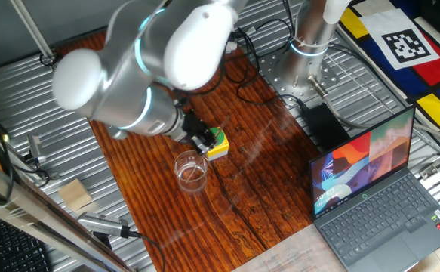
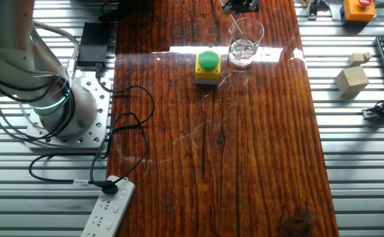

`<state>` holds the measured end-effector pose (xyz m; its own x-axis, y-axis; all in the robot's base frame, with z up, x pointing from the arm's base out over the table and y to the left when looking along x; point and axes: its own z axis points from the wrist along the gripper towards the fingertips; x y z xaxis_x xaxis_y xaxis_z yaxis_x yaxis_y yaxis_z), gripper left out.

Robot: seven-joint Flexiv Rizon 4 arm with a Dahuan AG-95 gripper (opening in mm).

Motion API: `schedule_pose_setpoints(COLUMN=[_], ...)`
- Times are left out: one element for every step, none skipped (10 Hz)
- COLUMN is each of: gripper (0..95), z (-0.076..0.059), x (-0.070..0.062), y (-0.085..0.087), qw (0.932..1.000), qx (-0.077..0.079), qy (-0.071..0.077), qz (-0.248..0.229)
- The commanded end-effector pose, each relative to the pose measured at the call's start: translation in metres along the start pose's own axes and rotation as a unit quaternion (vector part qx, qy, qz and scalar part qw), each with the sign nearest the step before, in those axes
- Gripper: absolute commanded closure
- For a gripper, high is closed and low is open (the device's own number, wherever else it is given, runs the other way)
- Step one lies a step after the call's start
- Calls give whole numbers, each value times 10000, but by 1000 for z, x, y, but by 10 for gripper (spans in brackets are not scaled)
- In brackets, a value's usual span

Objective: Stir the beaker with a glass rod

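Observation:
The beaker (image 1: pixel 191 171) is a small clear glass cylinder standing upright on the wooden table, just beside the yellow box; it also shows in the other fixed view (image 2: pixel 246 43). My gripper (image 1: pixel 202 142) hangs right above the beaker's rim, and only its tips show at the top edge of the other fixed view (image 2: pixel 239 6). Its black fingers are closed on the glass rod (image 2: pixel 235 31), a faint thin line slanting down from the fingers into the beaker. The rod's lower end is inside the glass; I cannot tell if it touches the bottom.
A yellow box with a green button (image 2: pixel 208 67) stands beside the beaker. A laptop (image 1: pixel 374 189) is open at the right. A dark cable (image 2: pixel 122 125) runs to a power strip (image 2: pixel 106 210). Wooden blocks (image 2: pixel 352 79) and an orange button box (image 2: pixel 358 8) lie on the metal side strip.

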<state>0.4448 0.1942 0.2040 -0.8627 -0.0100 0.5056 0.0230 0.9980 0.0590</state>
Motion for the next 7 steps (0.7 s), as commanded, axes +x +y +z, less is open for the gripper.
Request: schedule_pose_setpoints(gripper=[950, 950, 950, 950, 950, 950, 950], z=[1, 1, 2, 2, 4, 5, 7], x=[1, 1, 2, 2, 3, 5, 6], y=[0, 1, 1, 1, 1, 1, 1], qw=[10000, 10000, 10000, 10000, 10000, 10000, 10000], qx=[2, 0, 0, 0, 1, 3, 4], qy=[-19, -22, -31, -31, -34, -46, -60], qz=[-4, -8, -14, -6, 2, 1, 1])
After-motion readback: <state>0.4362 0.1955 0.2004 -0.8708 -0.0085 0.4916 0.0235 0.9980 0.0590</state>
